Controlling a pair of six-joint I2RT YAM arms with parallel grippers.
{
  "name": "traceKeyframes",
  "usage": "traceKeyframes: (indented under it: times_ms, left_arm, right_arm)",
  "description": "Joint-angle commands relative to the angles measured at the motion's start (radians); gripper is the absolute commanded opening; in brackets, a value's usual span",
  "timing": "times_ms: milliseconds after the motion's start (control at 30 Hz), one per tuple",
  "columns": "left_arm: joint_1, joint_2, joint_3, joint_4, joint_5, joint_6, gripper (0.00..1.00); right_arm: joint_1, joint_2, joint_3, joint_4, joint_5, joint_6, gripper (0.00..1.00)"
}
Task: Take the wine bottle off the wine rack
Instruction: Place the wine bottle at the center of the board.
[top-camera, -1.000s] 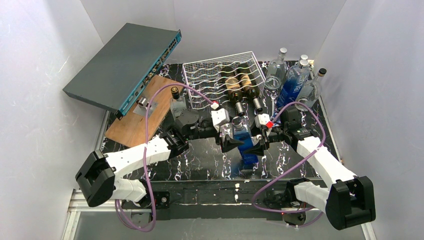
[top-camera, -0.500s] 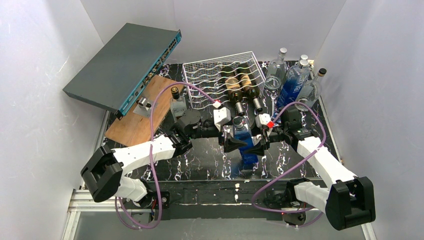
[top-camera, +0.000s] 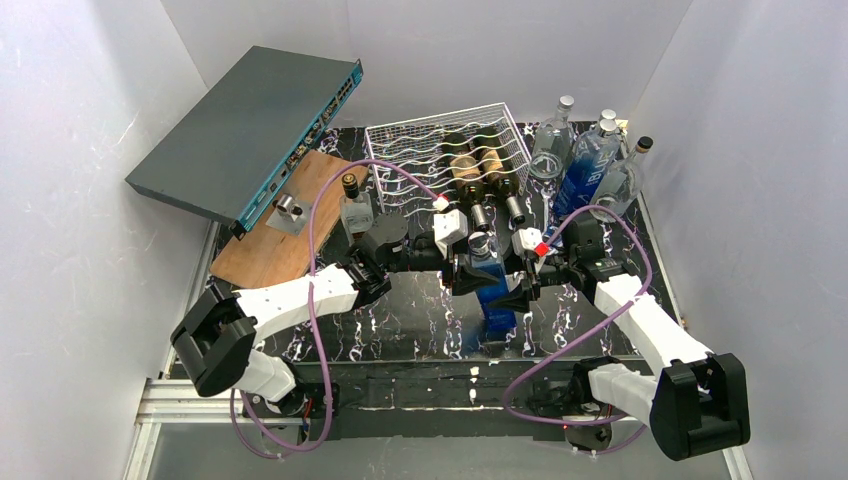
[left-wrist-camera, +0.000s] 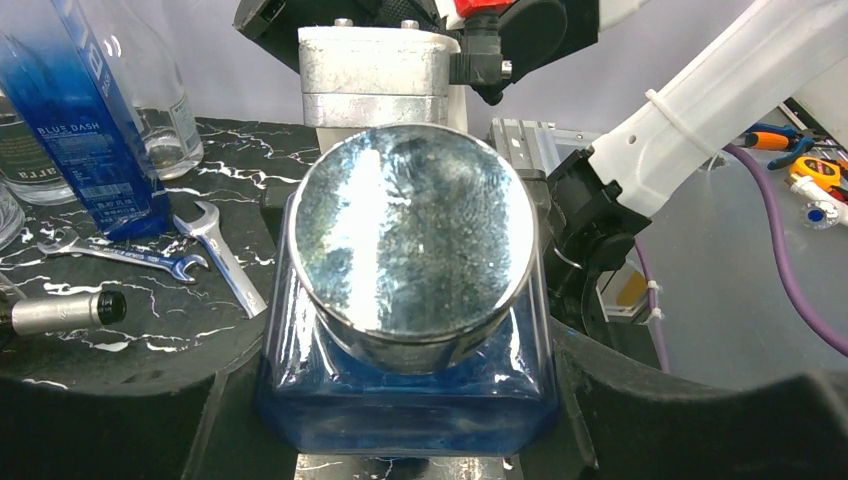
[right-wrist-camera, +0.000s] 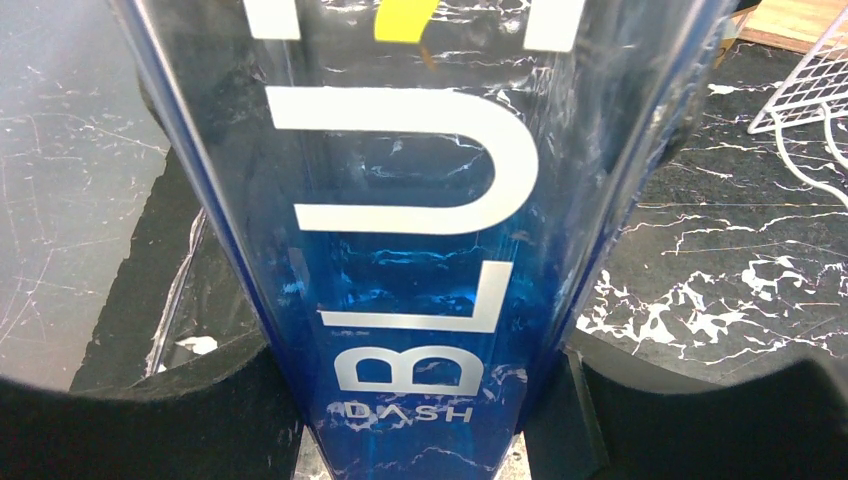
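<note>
1. Blue bottle (top-camera: 495, 298) is held up above the marbled table (top-camera: 400, 320), off the wine rack (top-camera: 420, 160) and just in front of it.
2. Best to seat the left gripper (top-camera: 468, 276) squarely on the shoulder before the right gripper (top-camera: 520, 290) loosens, or the tall bottle may tip.
3. Both arms reach inward, facing each other. The right fingers (right-wrist-camera: 150, 430) are clamped on the body. The left fingers (left-wrist-camera: 120, 430) hug the shoulder, but I cannot tell if they press.

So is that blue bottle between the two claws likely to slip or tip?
Probably slippery: the blue bottle looks like smooth, glossy glass. Tall on a narrow base, it could tip if nudged high once set down. Its flat sides should keep it from rolling.
</note>
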Motion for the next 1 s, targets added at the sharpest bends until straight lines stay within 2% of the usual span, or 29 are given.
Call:
traceKeyframes:
  times_ms: [0, 100, 200, 300, 600, 967]
  left_arm:
    - [-0.004, -0.016, 0.036, 0.024, 0.039, -0.004, 0.00]
    - [-0.004, -0.031, 0.037, 0.024, 0.012, -0.006, 0.00]
    - [-0.003, -0.048, 0.036, 0.024, -0.021, -0.004, 0.00]
    - [-0.004, -0.062, 0.034, 0.024, -0.043, -0.001, 0.00]
    - [-0.004, -0.126, 0.013, -0.009, -0.099, 0.025, 0.00]
    - [0.009, -0.348, -0.040, -0.292, -0.329, 0.159, 0.00]
  right_arm:
    - [-0.006, -0.041, 0.015, 0.077, -0.114, -0.008, 0.24]
    - [-0.009, -0.042, 0.013, 0.061, -0.110, -0.022, 0.48]
    - [-0.010, -0.042, 0.016, 0.023, -0.099, -0.064, 0.77]
    - [-0.011, -0.042, 0.020, -0.011, -0.086, -0.092, 0.96]
    - [-0.028, -0.047, 0.029, -0.037, -0.072, -0.110, 0.98]
    - [-0.092, -0.053, 0.050, -0.117, -0.131, -0.172, 0.99]
